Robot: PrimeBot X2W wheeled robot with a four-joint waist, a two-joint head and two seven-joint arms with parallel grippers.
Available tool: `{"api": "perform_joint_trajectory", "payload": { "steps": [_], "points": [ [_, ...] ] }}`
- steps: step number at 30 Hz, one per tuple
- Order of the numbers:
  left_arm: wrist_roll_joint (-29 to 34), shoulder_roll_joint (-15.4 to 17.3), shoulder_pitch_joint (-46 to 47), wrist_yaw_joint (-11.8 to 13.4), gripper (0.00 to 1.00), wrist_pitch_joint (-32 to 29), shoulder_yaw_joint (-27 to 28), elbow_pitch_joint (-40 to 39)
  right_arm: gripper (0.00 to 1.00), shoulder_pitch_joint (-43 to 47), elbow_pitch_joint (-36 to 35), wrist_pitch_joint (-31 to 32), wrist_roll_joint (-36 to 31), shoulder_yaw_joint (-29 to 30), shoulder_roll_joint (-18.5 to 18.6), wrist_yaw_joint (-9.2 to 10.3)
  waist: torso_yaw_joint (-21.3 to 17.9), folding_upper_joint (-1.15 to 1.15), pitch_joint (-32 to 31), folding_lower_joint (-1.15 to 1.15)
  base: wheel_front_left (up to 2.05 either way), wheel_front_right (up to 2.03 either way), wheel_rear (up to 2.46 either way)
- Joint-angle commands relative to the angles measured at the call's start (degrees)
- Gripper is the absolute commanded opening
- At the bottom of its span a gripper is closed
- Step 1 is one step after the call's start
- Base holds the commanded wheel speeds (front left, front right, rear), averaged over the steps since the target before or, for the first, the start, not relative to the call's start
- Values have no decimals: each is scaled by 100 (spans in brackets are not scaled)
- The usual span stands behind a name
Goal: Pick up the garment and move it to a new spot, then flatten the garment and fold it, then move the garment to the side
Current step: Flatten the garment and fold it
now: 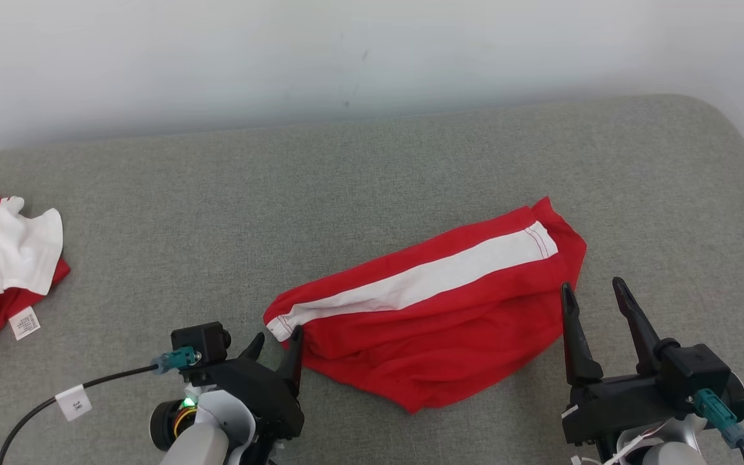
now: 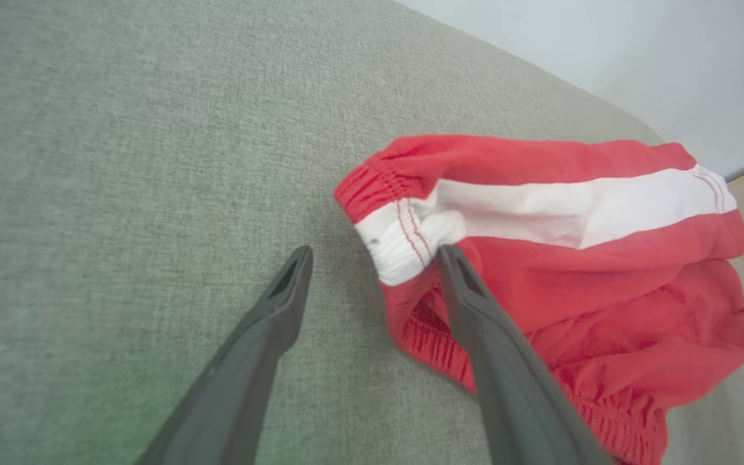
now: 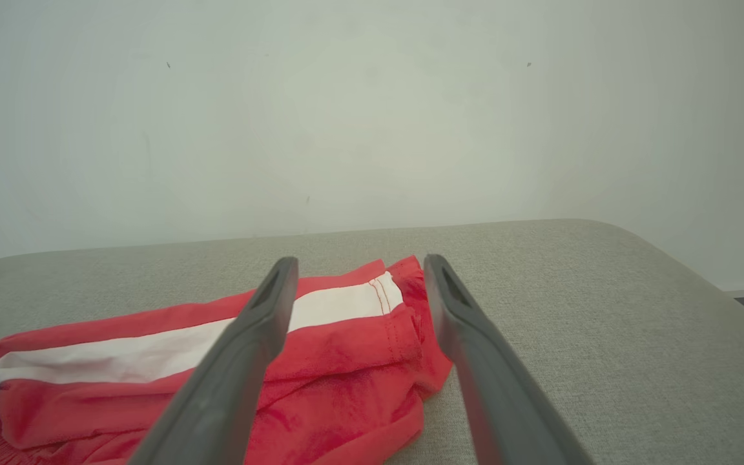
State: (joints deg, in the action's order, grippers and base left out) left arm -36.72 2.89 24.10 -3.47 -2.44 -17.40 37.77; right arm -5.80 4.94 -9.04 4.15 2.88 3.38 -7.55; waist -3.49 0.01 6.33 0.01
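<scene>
**Red shorts lie ready between two open pincers**

The biggest thing seen is the grey padded top [image 1: 372,168], and everything is laid on it. The red shorts [image 1: 449,336], with a white stripe down the side, are found just ahead of both pincers. They are bunched up and not yet flat. A second red and white garment [image 1: 4,258] is seen far out past the outer side of the left pincer [image 1: 278,334], well apart from the shorts. It is probably kept there so it is out of the way.

The left pincer is set at the waistband end of the shorts, and the right pincer [image 1: 592,285] at the leg end. This is likely done so the shorts can be lifted by both ends at once and kept from sagging.

Both pincers are held wide open, and nothing is gripped by either. One left finger is laid over the white waistband corner, and the other over bare grey cloth. The hem corner is framed between the right fingers.

The under layers of the shorts are tucked out of sight. The second garment is cut off by the picture edge, so its kind cannot be told. Whether the shorts are touched by the left finger cannot be told either. The words on its small white label [image 1: 24,323] cannot be read.
</scene>
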Motion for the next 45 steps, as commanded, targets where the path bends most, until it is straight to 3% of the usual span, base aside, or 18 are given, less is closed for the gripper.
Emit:
{"api": "perform_joint_trajectory", "payload": {
  "steps": [1,3,4,5,6,13,20,27,39,42,43,44,45],
  "points": [
    [-93,1,95,-22,91,54,-21,30,100,11,-6,-19,-7,14,-29,13,4,-1,3,-1,0,0,0],
    [-162,0,125,-67,49,86,-64,34,100,1,-3,-23,-19,10,-31,13,13,-1,7,-1,0,0,0],
    [-207,0,141,-98,40,101,-85,22,100,-2,3,-24,-22,1,-34,13,17,-1,9,-1,0,0,0],
    [-224,1,153,-106,15,107,-105,29,100,-4,9,-26,-25,-11,-36,13,20,-1,11,-1,0,0,0],
    [-237,1,165,-129,0,120,-124,46,100,-5,14,-28,-27,-21,-37,13,22,-1,9,-1,0,0,0],
    [-270,2,185,-190,0,196,-229,145,100,-124,58,173,-27,-179,59,13,14,-1,-12,-1,0,0,0],
    [-148,46,215,-174,0,331,-338,65,100,-1046,529,2202,139,-181,871,13,105,-1,200,-1,0,0,0],
    [-197,23,298,-186,0,395,-486,4,100,-1954,950,3749,590,-254,1259,13,317,-1,447,-1,0,0,0],
    [-148,29,449,-118,0,470,-604,-68,100,-2687,1431,4601,892,-521,1405,13,436,-1,716,-1,0,0,0],
    [-149,29,487,-114,0,470,-626,-88,82,-2803,1535,4730,922,-562,1440,13,448,-1,765,-1,0,0,0],
    [-155,29,495,-114,0,468,-631,-91,72,-2831,1560,4747,942,-572,1439,13,452,-1,779,-1,0,0,0],
    [-165,30,507,-111,0,467,-637,-96,47,-2867,1602,4783,974,-591,1424,13,459,-1,800,-1,0,0,0],
    [-169,34,516,-106,0,468,-638,-97,44,-2889,1601,4763,997,-602,1416,13,459,-1,808,-1,0,0,0]
  ]
}}
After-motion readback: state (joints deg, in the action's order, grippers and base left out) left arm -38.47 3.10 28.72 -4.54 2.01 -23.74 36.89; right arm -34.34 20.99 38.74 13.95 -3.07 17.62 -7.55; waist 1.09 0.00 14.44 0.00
